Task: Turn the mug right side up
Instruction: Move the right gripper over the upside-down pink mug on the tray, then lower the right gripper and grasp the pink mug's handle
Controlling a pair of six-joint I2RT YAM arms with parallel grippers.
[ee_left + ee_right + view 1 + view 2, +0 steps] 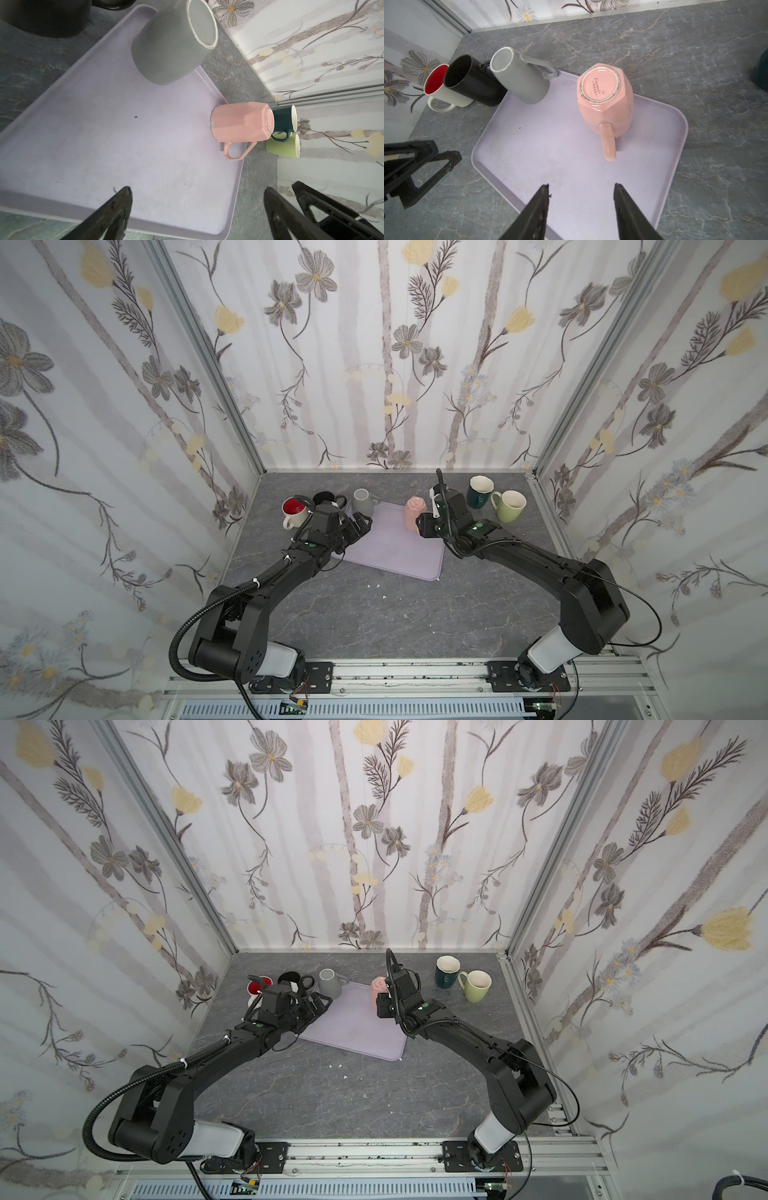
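Flowered wallpaper lines the three walls around a grey marbled tabletop, on which lies a lilac tray.

The right gripper hangs over the tray. Its jaws stand apart with nothing between them. Straight ahead of it, a pink mug stands upside down on the tray, its base ring facing up. The pink handle points back toward this gripper and stops short of the fingertips without touching them. In both top views the pink mug shows just past the right wrist.

The left gripper is spread wide and holds nothing, hanging over the tray's edge. Ahead of it, a grey mug also stands bottom up, on the tray's far corner. The pink mug sits further off, ahead of this gripper and to one side.

Beside the grey mug, off the tray, stand a black mug and a white mug with a red inside, both mouth up and close together. Beyond the right gripper, on its outer side, a dark green mug and a light green mug stand upright on the bare tabletop, close together.
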